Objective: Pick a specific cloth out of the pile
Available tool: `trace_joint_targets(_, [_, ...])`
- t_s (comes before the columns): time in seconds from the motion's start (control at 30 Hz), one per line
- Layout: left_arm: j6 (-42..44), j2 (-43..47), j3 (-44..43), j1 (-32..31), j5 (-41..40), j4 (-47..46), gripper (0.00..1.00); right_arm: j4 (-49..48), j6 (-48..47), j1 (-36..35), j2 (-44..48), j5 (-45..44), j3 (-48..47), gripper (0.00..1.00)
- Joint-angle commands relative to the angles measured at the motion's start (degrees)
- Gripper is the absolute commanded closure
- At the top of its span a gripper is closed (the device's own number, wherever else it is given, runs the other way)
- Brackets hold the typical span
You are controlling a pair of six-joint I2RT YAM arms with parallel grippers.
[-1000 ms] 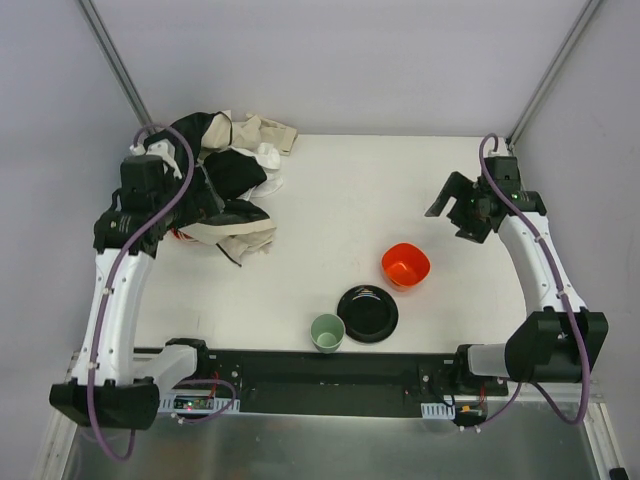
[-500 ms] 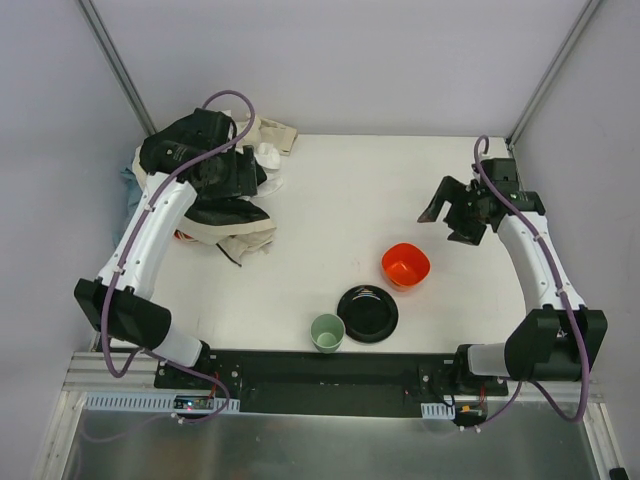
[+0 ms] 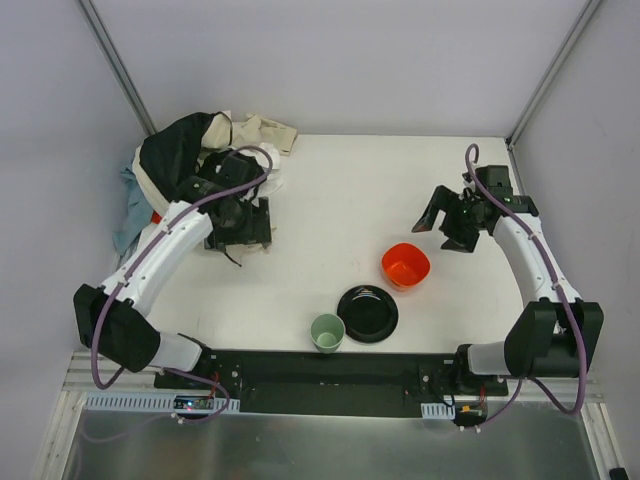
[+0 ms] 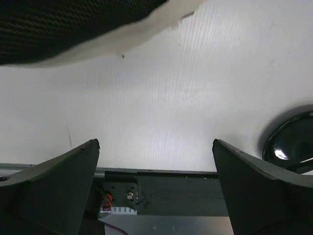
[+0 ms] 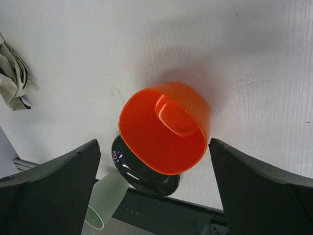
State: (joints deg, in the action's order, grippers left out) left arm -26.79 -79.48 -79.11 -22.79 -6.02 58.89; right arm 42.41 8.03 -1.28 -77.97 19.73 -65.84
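Hovering at pile (image 3: 182, 150) edge | left pincer (image 4: 155, 143) released, empty | right pincer (image 5: 154, 142) released, near orange bowl (image 5: 161, 129)

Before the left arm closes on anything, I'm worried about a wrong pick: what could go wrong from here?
1. Only what looks like a sliver of the orange-red cloth shows at the left edge of the pile; the open left gripper hangs by the black fabric on the opposite side and might grab that.
2. The open right gripper faces the orange bowl, a similar colour easily mistaken for it.
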Motion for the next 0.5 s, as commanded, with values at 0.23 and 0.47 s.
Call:
trace_joint_targets(0.23, [-6.26,-11.46,8.01,-2.79,-2.59,-9.05,0.01,0.04,-1.18,-0.22,1.42,0.31,4.76,0.04])
trace_joint_targets(0.47, [-3.89,-26.76,-0.59,-2.44,-7.15,-11.26,0.01,0.65,-1.35,-0.22,1.25,0.75,5.20,0.04])
